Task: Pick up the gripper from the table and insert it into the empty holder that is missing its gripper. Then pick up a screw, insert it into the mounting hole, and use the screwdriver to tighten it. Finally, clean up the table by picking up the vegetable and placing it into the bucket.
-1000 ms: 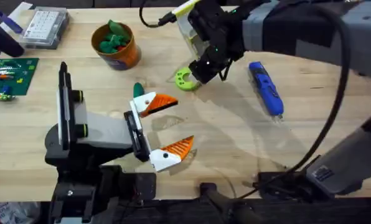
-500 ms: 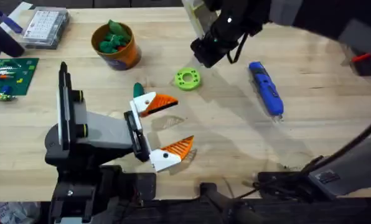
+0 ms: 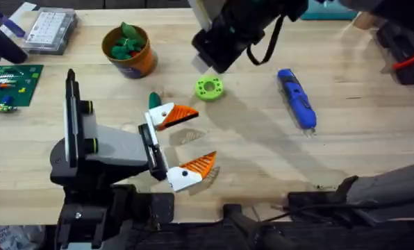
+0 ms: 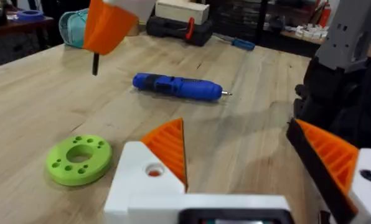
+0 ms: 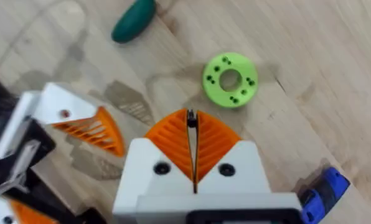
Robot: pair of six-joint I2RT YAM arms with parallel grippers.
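The right claw (image 5: pixel 191 134) is seen pressed together on a thin dark screw (image 5: pixel 190 119), whose tip stands out between the orange pads; it hangs above the worktop (image 3: pixel 360 132), over the green ring (image 3: pixel 209 88); in the overhead view the right arm (image 3: pixel 228 31) appears large and dark at the far edge. The left claw (image 4: pixel 248 168) is spread, with nothing between its pads. The large gray-and-black body (image 3: pixel 99 149) of the left claw is held above the worktop at the near left, with two orange-and-white wedge fingers, the gripper (image 3: pixel 171 114) and its twin (image 3: pixel 191 170), set on the holder (image 3: pixel 151 149) at its front rail. The screwdriver (image 3: pixel 296 98) lies flat to the right of the ring, well apart from both claws; the bucket (image 3: pixel 130 50) stands at the far left with green pieces inside; a dark green vegetable (image 3: pixel 153 100) lies just beyond the upper wedge finger.
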